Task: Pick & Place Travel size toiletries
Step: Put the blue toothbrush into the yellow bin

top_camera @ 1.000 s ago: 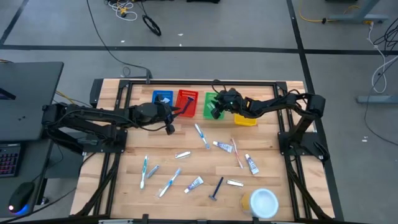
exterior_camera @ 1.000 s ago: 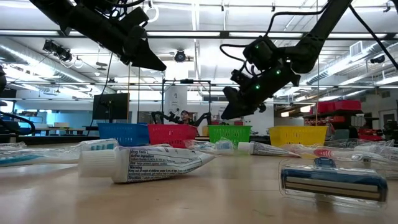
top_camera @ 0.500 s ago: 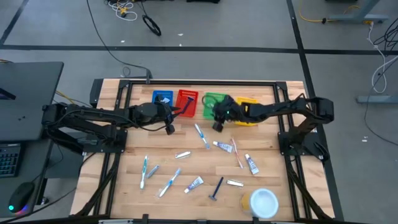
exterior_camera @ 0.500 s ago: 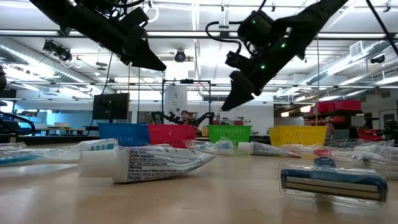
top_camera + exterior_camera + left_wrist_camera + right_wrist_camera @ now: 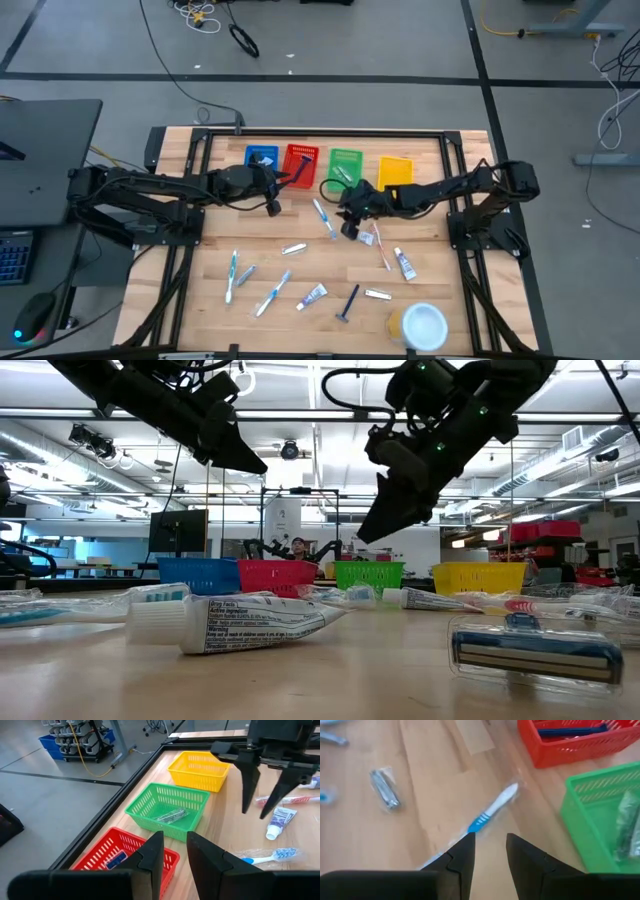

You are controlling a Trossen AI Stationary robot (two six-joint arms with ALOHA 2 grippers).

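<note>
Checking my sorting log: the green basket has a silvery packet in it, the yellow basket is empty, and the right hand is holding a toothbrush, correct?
Not quite. The right hand is open and holds nothing, as the left wrist view shows. The green basket does hold a silvery packet, and the yellow basket is empty.

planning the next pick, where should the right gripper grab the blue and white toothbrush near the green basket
Take the toothbrush at mid-handle, coming straight down from above. It lies flat on the table, long and slim, so the fingers should close across its narrow width. The right gripper hangs open beside it, and the small tube lies close by, so the middle probably gives the most room.
</note>
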